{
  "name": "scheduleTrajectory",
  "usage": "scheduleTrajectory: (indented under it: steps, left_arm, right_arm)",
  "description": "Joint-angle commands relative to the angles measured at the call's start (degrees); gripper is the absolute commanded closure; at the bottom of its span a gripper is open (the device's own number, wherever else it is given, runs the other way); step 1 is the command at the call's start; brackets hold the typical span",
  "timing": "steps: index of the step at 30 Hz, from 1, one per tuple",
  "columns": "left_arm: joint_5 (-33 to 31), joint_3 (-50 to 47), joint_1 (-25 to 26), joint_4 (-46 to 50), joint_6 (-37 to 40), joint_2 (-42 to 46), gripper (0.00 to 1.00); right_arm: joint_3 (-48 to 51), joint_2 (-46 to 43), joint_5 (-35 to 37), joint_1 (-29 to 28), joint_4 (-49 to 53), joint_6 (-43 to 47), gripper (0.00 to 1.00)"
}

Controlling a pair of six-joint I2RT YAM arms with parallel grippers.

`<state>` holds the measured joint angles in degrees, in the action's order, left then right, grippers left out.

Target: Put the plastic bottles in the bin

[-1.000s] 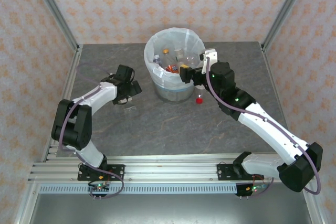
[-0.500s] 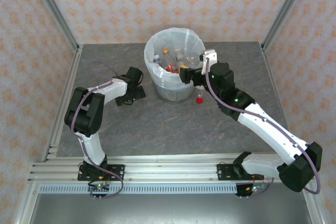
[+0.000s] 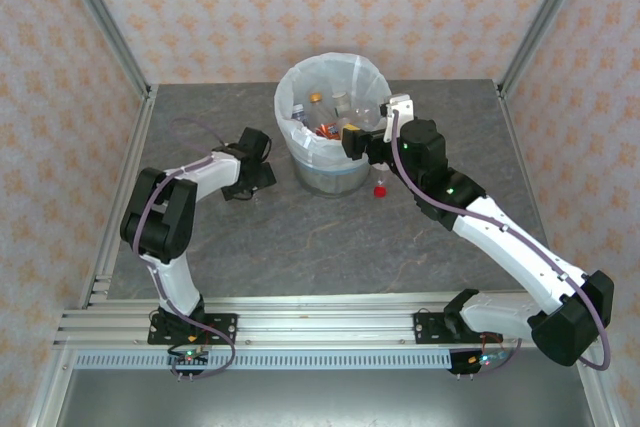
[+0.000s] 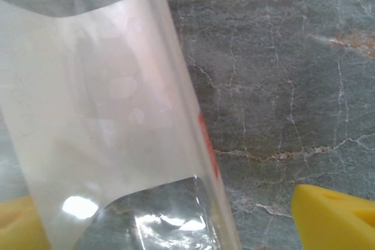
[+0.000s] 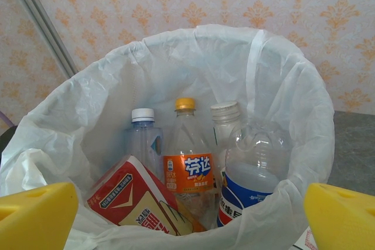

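grey table [image 4: 281, 57] — clear bottle [image 4: 105, 115] within left tool [image 4: 176, 222]

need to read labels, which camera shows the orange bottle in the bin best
Right wrist view: the orange bottle stands upright in the bin, cap and label facing the lens. The top view shows it tiny; the left wrist view looks at another, clear bottle.

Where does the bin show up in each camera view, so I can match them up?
Top external: the bin stands upper centre, on the far half of the table.
Right wrist: the bin spans the centre, looked into over its near rim.
Left wrist: a clear bottle close up against the table.
Shared landmark: the orange-capped bottle upright inside the bin.
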<state>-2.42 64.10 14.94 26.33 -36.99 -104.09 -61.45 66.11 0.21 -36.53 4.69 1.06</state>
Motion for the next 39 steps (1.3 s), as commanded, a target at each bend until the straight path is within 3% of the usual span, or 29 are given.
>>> scheduleTrajectory:
  steps: [1, 6, 20, 26, 33, 39]
  left_arm:
    - [-2.1, -1.5, -0.6, -1.9, 0.3, 4.2, 0.16]
    - [-2.8, -1.7, -0.5, -1.2, 2.0, 6.8, 0.36]
    - [-1.1, -1.3, 1.0, -1.3, 5.5, 12.1, 0.74]
    - [-1.4, -1.2, 1.1, -0.7, 5.9, 16.3, 1.0]
    - [-4.2, -1.8, 1.1, -0.6, 6.1, 24.0, 1.0]
    - [-1.9, -0.4, 1.1, -2.4, 8.4, 31.4, 1.0]
  right_arm:
    - [0.1, -0.3, 1.4, 0.3, -0.5, -0.8, 0.01]
    - [0.0, 0.2, 1.1, 0.3, -0.5, -1.0, 0.01]
    - [0.5, 0.3, 1.7, 0.3, -0.7, -1.5, 0.01]
    - [0.8, 0.2, 2.1, 0.3, -0.9, -1.7, 0.01]
    - [1.7, 0.4, 4.1, 0.3, -2.3, -2.4, 0.01]
    - [3.0, -0.3, 4.3, 0.3, -4.4, -3.7, 0.01]
